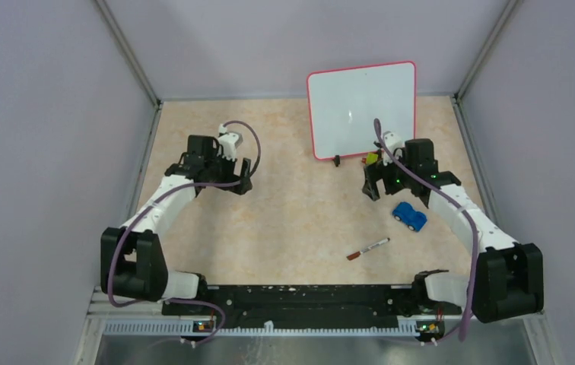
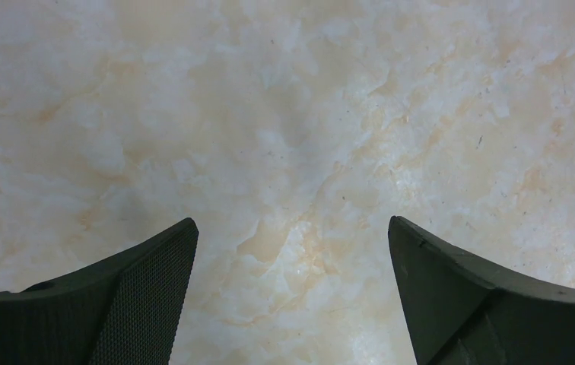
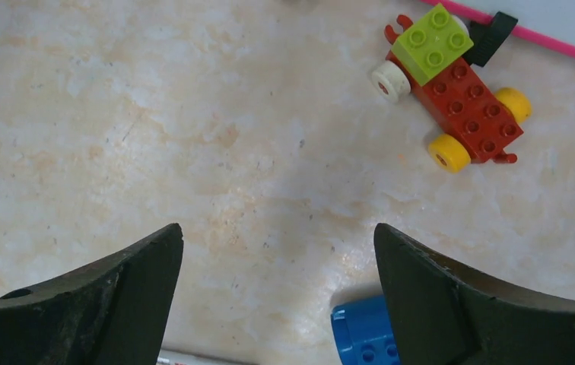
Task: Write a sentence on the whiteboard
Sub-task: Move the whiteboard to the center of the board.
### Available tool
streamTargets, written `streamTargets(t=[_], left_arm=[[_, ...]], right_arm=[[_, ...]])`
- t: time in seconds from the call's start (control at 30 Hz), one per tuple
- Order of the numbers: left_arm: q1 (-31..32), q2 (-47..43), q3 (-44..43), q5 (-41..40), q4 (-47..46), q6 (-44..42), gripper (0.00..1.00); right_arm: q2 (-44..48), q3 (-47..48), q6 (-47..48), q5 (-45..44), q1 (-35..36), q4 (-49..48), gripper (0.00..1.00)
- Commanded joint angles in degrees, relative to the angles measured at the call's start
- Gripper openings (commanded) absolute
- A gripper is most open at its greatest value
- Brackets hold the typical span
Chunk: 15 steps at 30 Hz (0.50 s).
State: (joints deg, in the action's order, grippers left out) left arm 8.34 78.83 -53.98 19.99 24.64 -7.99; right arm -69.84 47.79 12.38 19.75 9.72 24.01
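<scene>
White, blank: eyeing the pink-rimmed rectangular whiteboard [image 1: 360,110] just behind the right gripper [image 3: 277,228]. Holding it and the left gripper [image 2: 290,220] wide open, empty. Probably reaching away from the base for the whiteboard, right arm nearer.

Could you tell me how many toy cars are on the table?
2: a red brick car beside the whiteboard, and a blue car nearer the robot, by the right gripper. Others could be hidden.

Black-and-white arms [image 1: 164,199], purple cables [image 1: 240,123]
</scene>
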Motion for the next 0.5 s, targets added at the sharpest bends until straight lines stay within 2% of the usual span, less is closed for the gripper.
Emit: streamTargets(t=[0.0, 0.07, 0.27, 0.47], left_arm=[[-0.14, -3.37, -0.8, -2.63, -3.3, 3.78, 0.99], [-0.23, -3.42, -1.78, -4.07, -2.42, 4.95, 0.99], [-0.47, -5.35, -2.14, -7.54, -2.41, 7.68, 0.99], [-0.6, -6.03, -2.89, -9.34, -1.63, 7.83, 0.99]], right_arm=[[-1.89, 3.16, -5.42, -6.21, 4.78, -9.06, 0.91], [-3.3, 3.76, -6.77, -8.76, 7.17, -11.76, 0.89], [-12.03, 8.05, -10.42, -17.65, 13.81, -17.91, 0.7], [-23.46, 14.46, -11.94, -21.34, 16.72, -21.58, 0.53]])
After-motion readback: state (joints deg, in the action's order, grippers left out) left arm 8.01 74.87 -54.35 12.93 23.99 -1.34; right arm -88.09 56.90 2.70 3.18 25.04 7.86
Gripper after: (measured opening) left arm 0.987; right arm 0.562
